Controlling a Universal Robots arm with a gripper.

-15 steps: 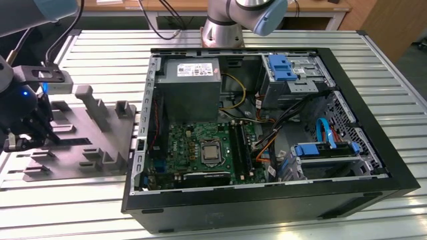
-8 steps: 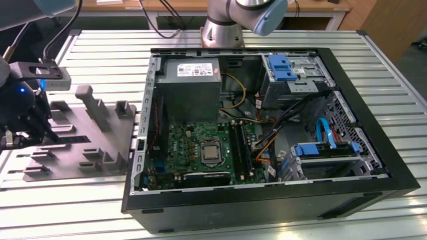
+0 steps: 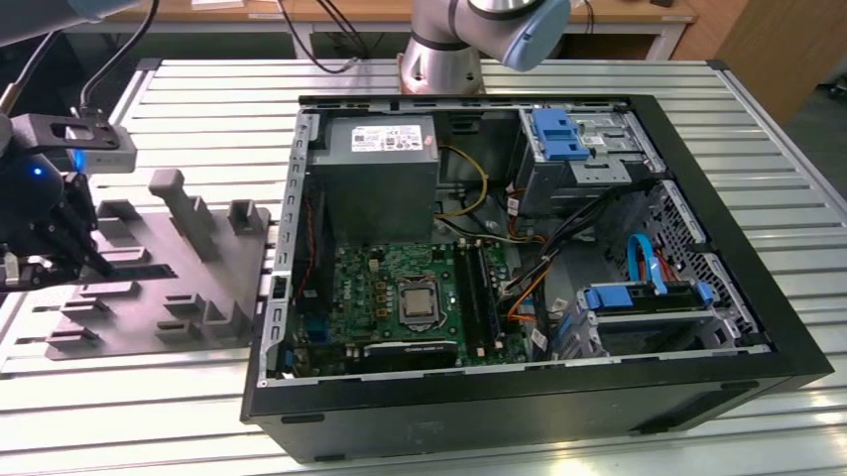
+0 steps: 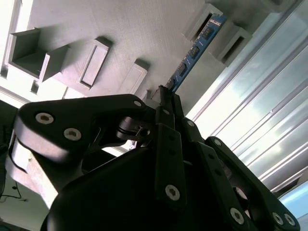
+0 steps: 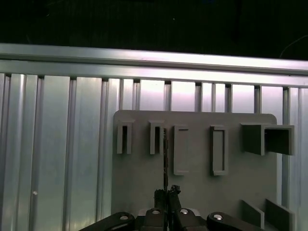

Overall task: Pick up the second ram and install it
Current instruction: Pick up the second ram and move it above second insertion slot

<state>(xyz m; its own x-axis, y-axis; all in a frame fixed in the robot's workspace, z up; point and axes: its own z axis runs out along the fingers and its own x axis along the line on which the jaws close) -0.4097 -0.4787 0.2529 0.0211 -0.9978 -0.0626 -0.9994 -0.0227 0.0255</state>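
Note:
The second ram (image 3: 141,270) is a thin dark stick held in my gripper above the grey fixture (image 3: 212,283), at the exterior view's left. My gripper (image 3: 69,260) is at the stick's near end. In the second wrist view the stick (image 4: 195,50) runs from the fingertips to a pair of upright tabs, and my gripper (image 4: 166,95) is shut on its end. The first wrist view shows the ram (image 5: 164,154) edge-on as a dark line over the fixture (image 5: 197,187), with my gripper (image 5: 166,192) pinched on it.
An open black computer case (image 3: 530,402) lies at the exterior view's right, with the green motherboard (image 3: 384,297) and its memory slots (image 3: 471,288) inside. The arm's base (image 3: 443,55) stands behind the case. Ribbed aluminium table (image 3: 741,129) lies all around.

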